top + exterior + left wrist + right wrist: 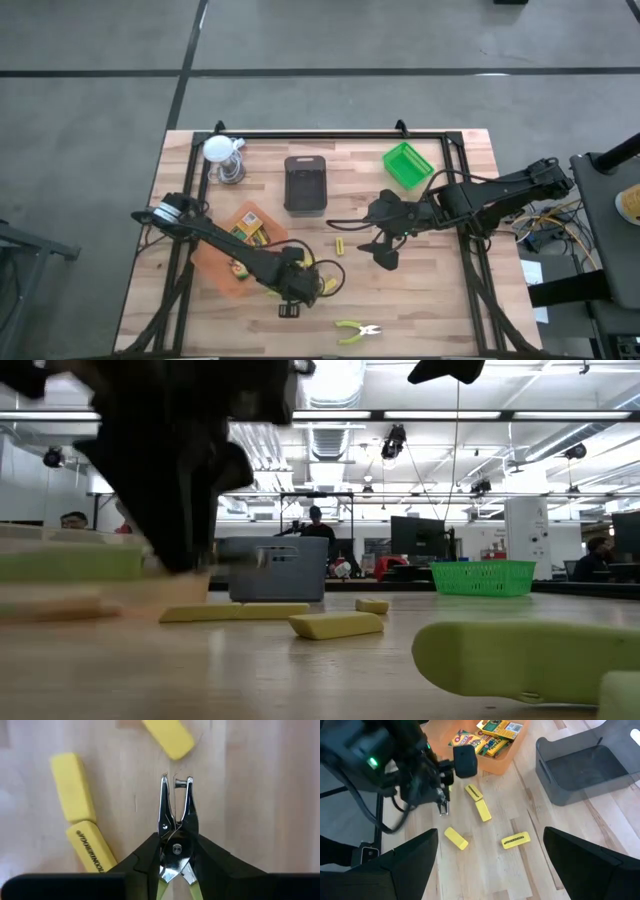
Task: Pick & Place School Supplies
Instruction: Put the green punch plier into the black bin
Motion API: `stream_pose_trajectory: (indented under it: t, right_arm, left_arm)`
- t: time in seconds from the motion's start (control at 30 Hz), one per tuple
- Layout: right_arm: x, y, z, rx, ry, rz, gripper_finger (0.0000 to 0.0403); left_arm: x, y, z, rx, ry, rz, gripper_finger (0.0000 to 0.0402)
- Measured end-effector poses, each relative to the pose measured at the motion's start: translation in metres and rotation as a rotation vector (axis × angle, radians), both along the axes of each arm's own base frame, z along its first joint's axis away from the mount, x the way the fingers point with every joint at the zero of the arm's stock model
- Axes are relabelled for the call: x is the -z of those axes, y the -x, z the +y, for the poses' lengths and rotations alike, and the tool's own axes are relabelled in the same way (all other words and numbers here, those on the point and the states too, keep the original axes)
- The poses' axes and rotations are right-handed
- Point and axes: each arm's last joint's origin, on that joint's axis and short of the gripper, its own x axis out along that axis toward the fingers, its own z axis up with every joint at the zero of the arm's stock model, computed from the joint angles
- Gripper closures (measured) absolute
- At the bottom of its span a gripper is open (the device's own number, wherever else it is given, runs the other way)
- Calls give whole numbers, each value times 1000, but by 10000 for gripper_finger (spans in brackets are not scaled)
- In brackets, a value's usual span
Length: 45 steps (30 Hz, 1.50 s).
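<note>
My left gripper stands near the table's front, right of the orange tray, and is shut on a small lime-handled, scissor-like tool. The tool's metal nose points down at the wood. Three yellow blocks lie flat on the table around it. A second lime-handled tool lies by the front edge. Crayon boxes lie in the orange tray. My right gripper hangs open over the table's middle right, holding nothing. My left gripper pinches the tool between its two fingers, at the handles just behind the pivot. The fingers come from above, pointing steeply down, and lie along the tool. The metal nose sticks out below the fingertips and looks clear of the table.
A black tray stands at the far middle and a green basket at the far right. A white-topped metal object stands at the far left. One more yellow block lies mid-table, with bare wood to the right front.
</note>
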Motion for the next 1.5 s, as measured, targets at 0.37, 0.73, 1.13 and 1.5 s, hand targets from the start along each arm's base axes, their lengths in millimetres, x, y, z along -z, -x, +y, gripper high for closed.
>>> stream_pose_trajectory:
  t: [0.37, 0.73, 1.13, 1.5]
  right_arm:
    - [0, 0, 0, 0, 0, 0, 48]
    - [0, 0, 0, 0, 0, -1, 48]
    - [0, 0, 0, 0, 0, 0, 48]
    - [0, 0, 0, 1, 0, -1, 48]
  left_arm:
    - [-78, 23, 20, -148, -116, -312, 298]
    - [-152, 65, 54, -451, -308, -676, 298]
    - [-173, 75, 83, -790, -330, -846, 298]
    - [-171, 62, 136, -921, -458, -792, 298]
